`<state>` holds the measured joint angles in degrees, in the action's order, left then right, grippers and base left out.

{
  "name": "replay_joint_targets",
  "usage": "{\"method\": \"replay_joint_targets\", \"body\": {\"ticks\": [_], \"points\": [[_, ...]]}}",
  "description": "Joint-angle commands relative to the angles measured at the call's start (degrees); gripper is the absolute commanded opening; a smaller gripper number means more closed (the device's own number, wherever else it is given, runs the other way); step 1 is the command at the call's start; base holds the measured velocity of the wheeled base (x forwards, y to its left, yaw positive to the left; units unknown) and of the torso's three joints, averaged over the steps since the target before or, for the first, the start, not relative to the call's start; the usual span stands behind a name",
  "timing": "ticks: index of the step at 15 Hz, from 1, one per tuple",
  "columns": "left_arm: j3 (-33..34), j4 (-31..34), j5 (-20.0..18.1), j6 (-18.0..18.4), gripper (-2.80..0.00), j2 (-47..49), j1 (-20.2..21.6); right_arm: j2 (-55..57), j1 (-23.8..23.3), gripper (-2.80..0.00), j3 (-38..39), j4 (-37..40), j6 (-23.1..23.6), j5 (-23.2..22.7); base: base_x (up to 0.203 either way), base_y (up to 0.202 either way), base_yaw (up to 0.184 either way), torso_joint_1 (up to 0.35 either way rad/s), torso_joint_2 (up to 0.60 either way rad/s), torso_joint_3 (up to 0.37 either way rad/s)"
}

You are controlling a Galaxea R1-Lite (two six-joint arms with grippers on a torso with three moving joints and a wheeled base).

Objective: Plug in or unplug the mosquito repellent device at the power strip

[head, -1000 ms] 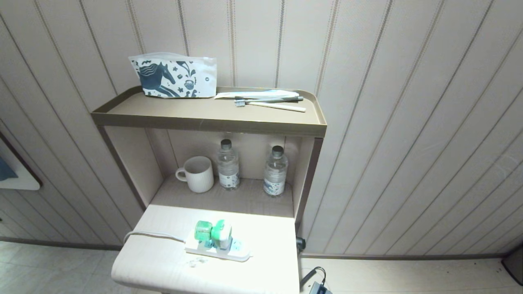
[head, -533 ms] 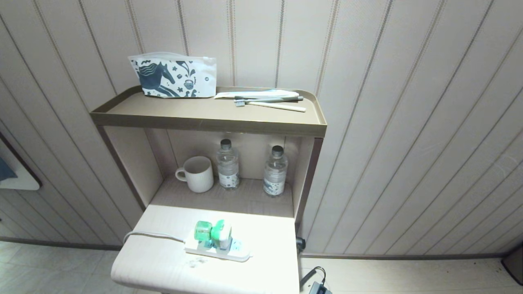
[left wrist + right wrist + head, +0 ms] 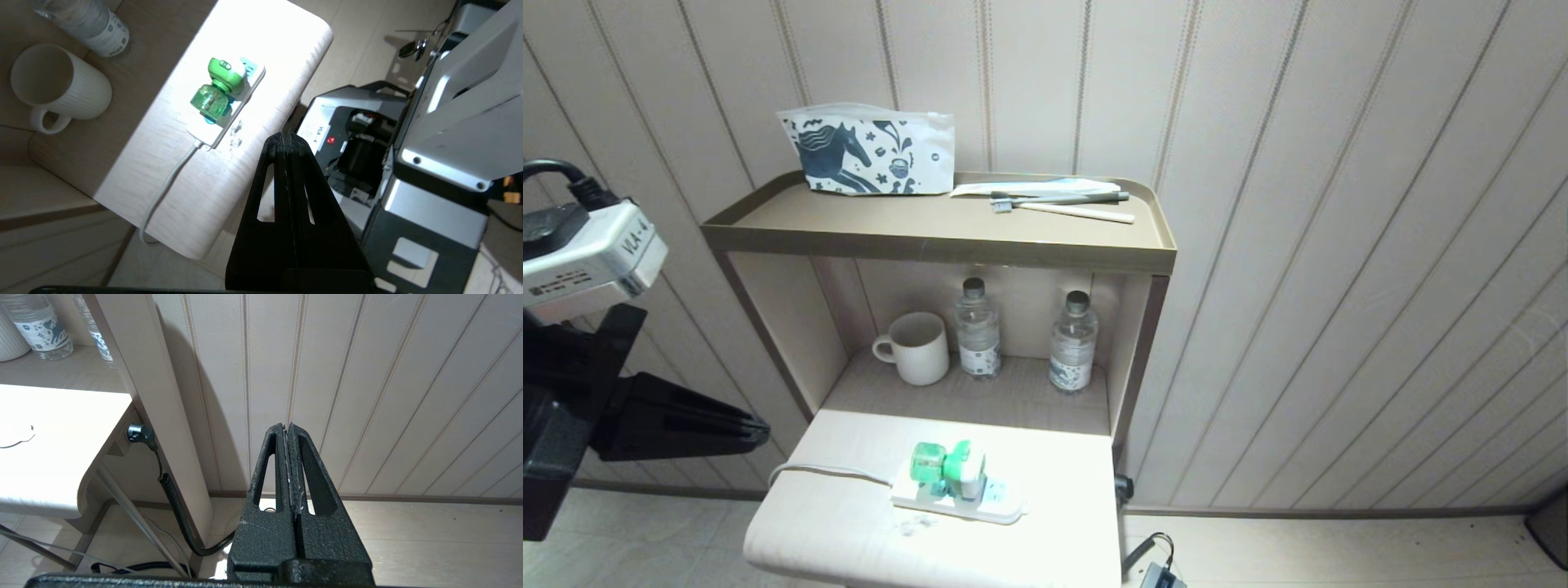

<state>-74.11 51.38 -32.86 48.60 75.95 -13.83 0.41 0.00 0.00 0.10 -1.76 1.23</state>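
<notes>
head view: a narrow beige shelf unit [image 3: 931,241] stands against a ribbed wall. on its pale lower ledge [image 3: 1045,523] lies the power strip [image 3: 960,500], long and white, with its cord [image 3: 825,469] running off toward the left. the mosquito repellent device [image 3: 947,467] is plugged into the strip, white and green cap over a socket and green bottle pointing left along the strip. in the recess behind stand a white mug [image 3: 915,349] and two water bottles [image 3: 978,331]. the top tray carries a pouch [image 3: 870,153] with a horse print and a toothbrush [image 3: 1058,198]. the left gripper [image 3: 756,429] reaches in from the left edge, its black fingers pressed together, level with the ledge and well apart from the device.

left wrist view: the left gripper [image 3: 288,136] shows its two fingers touching, empty, above the ledge's near edge. beyond them lie the power strip [image 3: 212,136] and the mosquito repellent device [image 3: 216,90] seated in it, with the mug [image 3: 61,87] further off.

right wrist view: the right gripper [image 3: 286,428] hangs beside the shelf unit, fingers together and empty, facing the wall above the floor. a black plug [image 3: 139,433] with a coiled cable sits under the ledge.
</notes>
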Motion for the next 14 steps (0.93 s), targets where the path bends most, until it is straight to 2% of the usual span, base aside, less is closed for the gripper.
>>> {"method": "replay_joint_targets", "body": {"ticks": [1,2,4,8,9,14], "points": [[-1.01,0.41,2.0,2.22,-2.8,5.97,-3.26,0.02,0.0,-2.8,0.0,-0.01,0.0,0.0,0.0,0.0,0.0,0.0,0.0,0.0],[-1.54,0.45,3.99,3.28,-2.8,8.12,-5.5,0.02,0.0,-2.8,0.0,-0.01,0.0,0.0,0.0,0.0,0.0,0.0,0.0,0.0],[-2.24,0.47,7.73,4.96,-2.8,9.76,-7.41,0.02,0.0,-2.8,0.0,-0.01,0.0,0.0,0.0,0.0,0.0,0.0,0.0,0.0],[-5.47,1.38,23.74,9.24,-2.8,20.78,-15.98,0.02,0.0,-2.8,0.0,-0.01,0.09,0.0,0.0,0.0,0.0,0.0,0.0,0.0],[-5.52,1.21,25.25,10.27,0.0,22.48,-16.93,0.02,0.0,-2.8,0.0,-0.01,0.09,0.0,0.0,0.0,0.0,0.0,0.0,0.0],[-6.09,-6.13,29.86,10.87,0.0,30.6,-21.74,0.02,0.0,-2.8,0.0,-0.01,0.09,0.08,0.0,0.0,0.0,0.0,0.0,0.0]]}}
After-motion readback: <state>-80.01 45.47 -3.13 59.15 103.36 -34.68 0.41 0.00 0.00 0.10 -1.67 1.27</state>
